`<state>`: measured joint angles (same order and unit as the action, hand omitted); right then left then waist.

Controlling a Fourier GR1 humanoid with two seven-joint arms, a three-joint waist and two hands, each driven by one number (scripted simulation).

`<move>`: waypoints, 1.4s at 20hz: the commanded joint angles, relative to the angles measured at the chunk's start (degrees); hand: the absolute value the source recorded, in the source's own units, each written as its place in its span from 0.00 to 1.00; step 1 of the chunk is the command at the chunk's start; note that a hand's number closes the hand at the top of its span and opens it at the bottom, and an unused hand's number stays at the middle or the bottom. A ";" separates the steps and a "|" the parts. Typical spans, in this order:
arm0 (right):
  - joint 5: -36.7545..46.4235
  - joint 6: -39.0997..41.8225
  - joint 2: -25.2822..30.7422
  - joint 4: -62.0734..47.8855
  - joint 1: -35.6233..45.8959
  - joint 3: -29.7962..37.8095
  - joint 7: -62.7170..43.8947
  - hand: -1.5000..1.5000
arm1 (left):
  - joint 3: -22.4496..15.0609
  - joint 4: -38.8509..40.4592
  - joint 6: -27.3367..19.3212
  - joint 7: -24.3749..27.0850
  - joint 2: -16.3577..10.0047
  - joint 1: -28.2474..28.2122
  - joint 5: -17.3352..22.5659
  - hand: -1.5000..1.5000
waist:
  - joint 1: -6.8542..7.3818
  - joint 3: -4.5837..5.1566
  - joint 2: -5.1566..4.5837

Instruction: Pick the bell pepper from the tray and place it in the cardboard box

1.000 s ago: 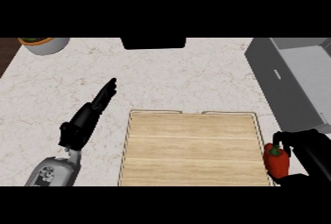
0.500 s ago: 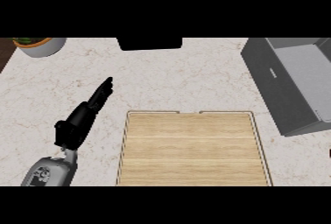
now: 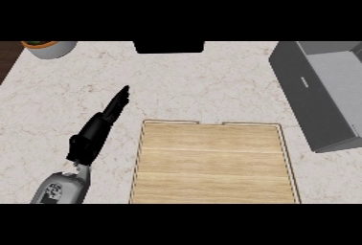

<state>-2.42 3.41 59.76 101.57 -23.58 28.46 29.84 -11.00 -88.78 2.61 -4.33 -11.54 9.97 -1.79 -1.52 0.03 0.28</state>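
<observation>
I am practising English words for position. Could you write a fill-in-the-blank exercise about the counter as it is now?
The left hand is on the ____ side of the wooden tray.
Its fingers are ____, not curled.
The grey box stands on the tray's ____ side.
The plant pot sits at the far ____ corner of the counter.
Missing words: left; straight; right; left.

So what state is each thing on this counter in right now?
Tray: flat, nothing on it.
Box: top open, no pepper visible inside.
Left hand: open, fingers straight, left of the tray, holding nothing.
Plant pot: upright, far left corner.
Bell pepper: not in view.
Right hand: not in view.
</observation>
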 commanded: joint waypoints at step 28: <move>22.33 2.52 -2.84 -48.53 57.41 -20.44 -6.31 1.00 | 4.10 4.13 5.77 1.49 2.68 4.16 -1.47 0.50 | 3.27 -0.06 -0.73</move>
<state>15.39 5.73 57.11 62.14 26.68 10.54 19.90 -8.53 -85.23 6.94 -3.27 -8.19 13.34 -4.36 1.58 -0.02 -0.39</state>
